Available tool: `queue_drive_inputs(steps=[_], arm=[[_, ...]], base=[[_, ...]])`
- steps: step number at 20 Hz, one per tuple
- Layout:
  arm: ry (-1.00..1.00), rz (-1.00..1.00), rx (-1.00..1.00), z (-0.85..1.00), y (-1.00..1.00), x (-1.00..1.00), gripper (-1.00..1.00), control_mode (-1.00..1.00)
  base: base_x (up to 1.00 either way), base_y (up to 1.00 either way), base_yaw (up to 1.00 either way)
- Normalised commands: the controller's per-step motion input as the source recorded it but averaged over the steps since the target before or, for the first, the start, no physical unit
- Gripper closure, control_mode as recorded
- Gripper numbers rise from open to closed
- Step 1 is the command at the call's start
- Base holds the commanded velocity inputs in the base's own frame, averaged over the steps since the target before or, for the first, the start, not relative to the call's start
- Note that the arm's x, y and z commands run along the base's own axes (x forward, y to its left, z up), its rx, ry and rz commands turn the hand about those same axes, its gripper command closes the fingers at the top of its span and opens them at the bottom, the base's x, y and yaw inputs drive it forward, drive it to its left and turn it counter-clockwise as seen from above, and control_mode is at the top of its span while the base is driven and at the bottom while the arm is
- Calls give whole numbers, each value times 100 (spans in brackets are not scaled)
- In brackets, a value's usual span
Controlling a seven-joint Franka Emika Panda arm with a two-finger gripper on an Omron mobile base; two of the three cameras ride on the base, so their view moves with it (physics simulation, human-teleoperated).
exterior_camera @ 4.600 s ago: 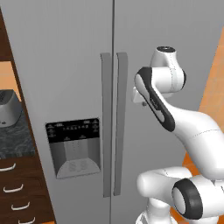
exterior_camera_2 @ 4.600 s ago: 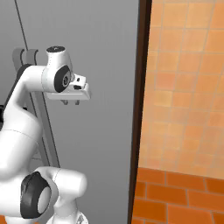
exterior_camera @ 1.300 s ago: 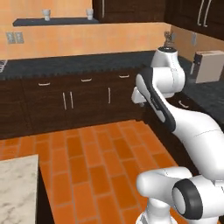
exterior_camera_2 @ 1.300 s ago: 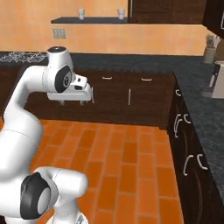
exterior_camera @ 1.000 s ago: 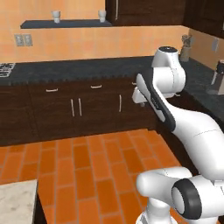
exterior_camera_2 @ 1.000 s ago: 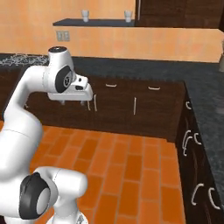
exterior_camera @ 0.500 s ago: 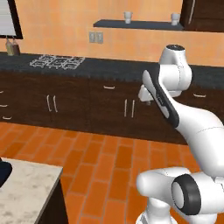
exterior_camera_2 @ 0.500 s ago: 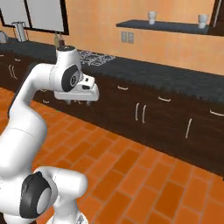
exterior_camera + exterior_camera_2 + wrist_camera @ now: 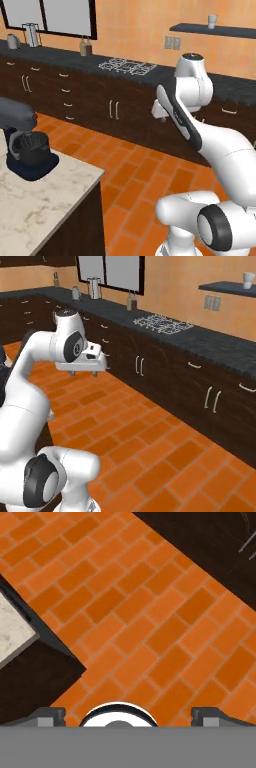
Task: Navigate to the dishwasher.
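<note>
Orange brick floor (image 9: 150,612) spreads below the pincer (image 9: 84,374), which hangs mid-air with nothing in it; its tips (image 9: 50,716) sit far apart at the bottom of the hand view, so it is open. Beyond the pincer runs a long dark worktop (image 9: 210,343) over dark cabinets (image 9: 115,107) with small bar handles. On that worktop, ahead of the pincer, lies a hob (image 9: 162,323); further along it to the pincer's left stand a bottle (image 9: 86,47), a tall holder (image 9: 31,35) and a kettle (image 9: 13,41) under a window (image 9: 50,15). Higher on the orange wall, off to the pincer's right, a shelf (image 9: 215,30) carries a cup (image 9: 213,20), with an outlet (image 9: 172,42) beside it. Near the robot, to the pincer's left and lower, a marble island (image 9: 35,200) bears a dark mixer (image 9: 25,140). I cannot make out the dishwasher among the cabinet fronts.
</note>
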Motion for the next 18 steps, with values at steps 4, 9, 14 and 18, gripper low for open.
queue_drive_inputs(steps=[4, 9, 14, 18], arm=[[0, 0, 0, 0, 0, 0, -100, 100], [0, 0, 0, 0, 0, 0, -100, 100], [0, 0, 0, 0, 0, 0, -100, 100], [0, 0, 0, 0, 0, 0, -100, 100]], base=[[31, 53, 28], [25, 59, 79], [-62, 1, 40], [-28, 4, 35]])
